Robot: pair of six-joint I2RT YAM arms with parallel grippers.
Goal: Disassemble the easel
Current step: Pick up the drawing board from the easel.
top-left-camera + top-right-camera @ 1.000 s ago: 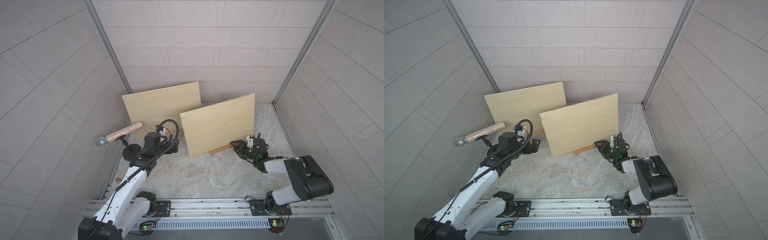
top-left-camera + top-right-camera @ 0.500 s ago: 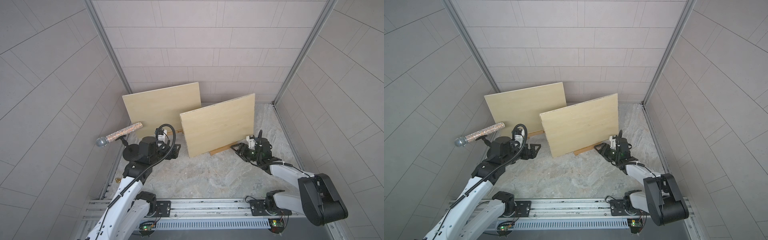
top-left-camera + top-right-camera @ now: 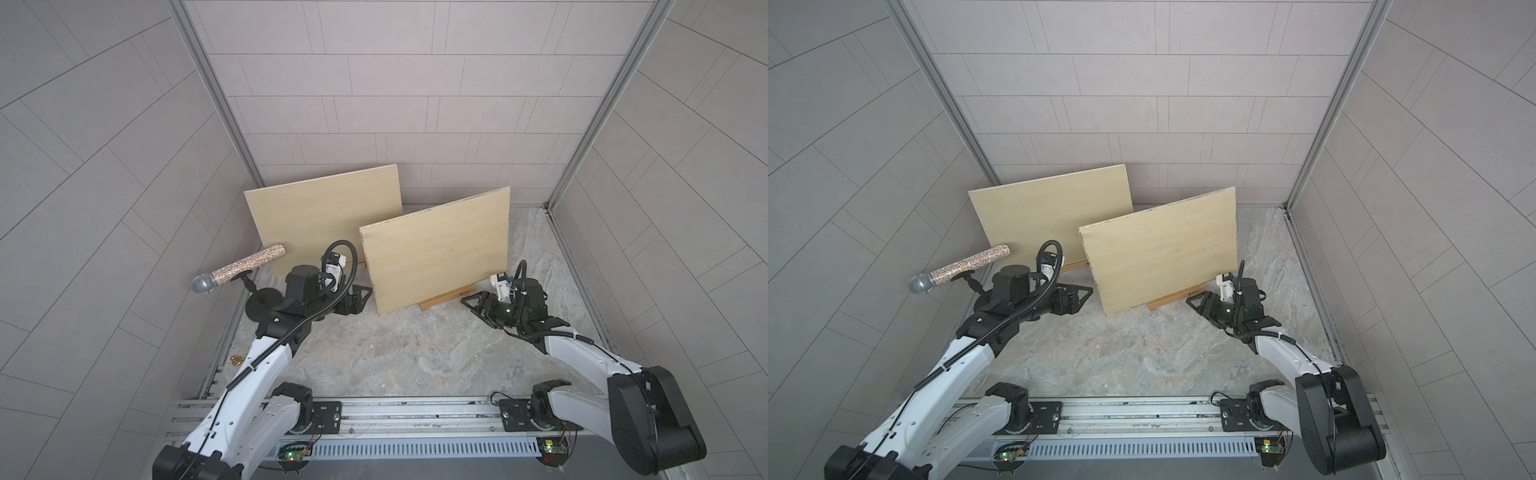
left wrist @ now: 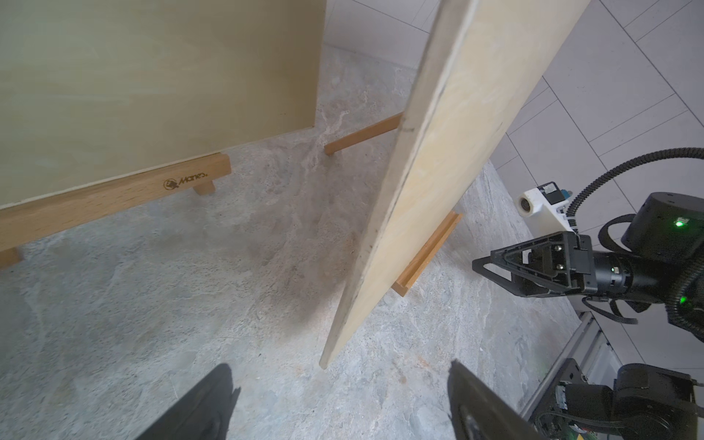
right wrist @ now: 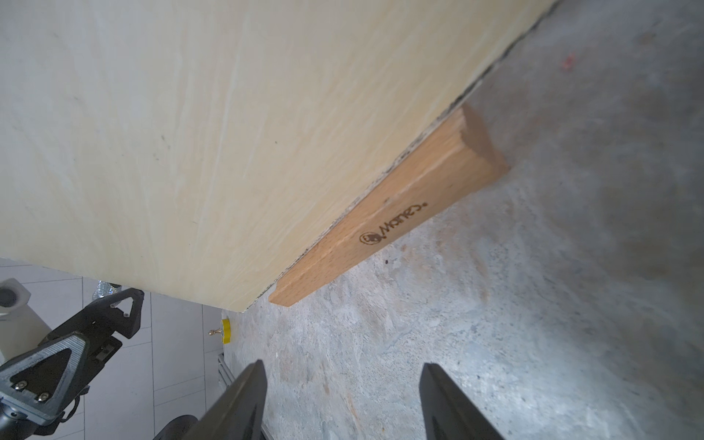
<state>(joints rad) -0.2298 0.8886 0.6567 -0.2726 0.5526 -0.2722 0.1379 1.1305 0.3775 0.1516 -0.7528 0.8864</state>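
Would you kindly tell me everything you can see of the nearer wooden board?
The nearer board is a thin, pale plywood rectangle with dark-flecked edges. It stands on a long edge, leaning back, seated on the easel's wooden ledge stamped "Manes" and overhanging both its ends. The left hand and right hand flank it, both open, neither touching.

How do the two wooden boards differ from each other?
The back board stands nearer the rear wall; the front board stands further forward. The front board's edges are dark-flecked; the back board's look cleaner. Both are pale rectangles resting on wooden ledges.
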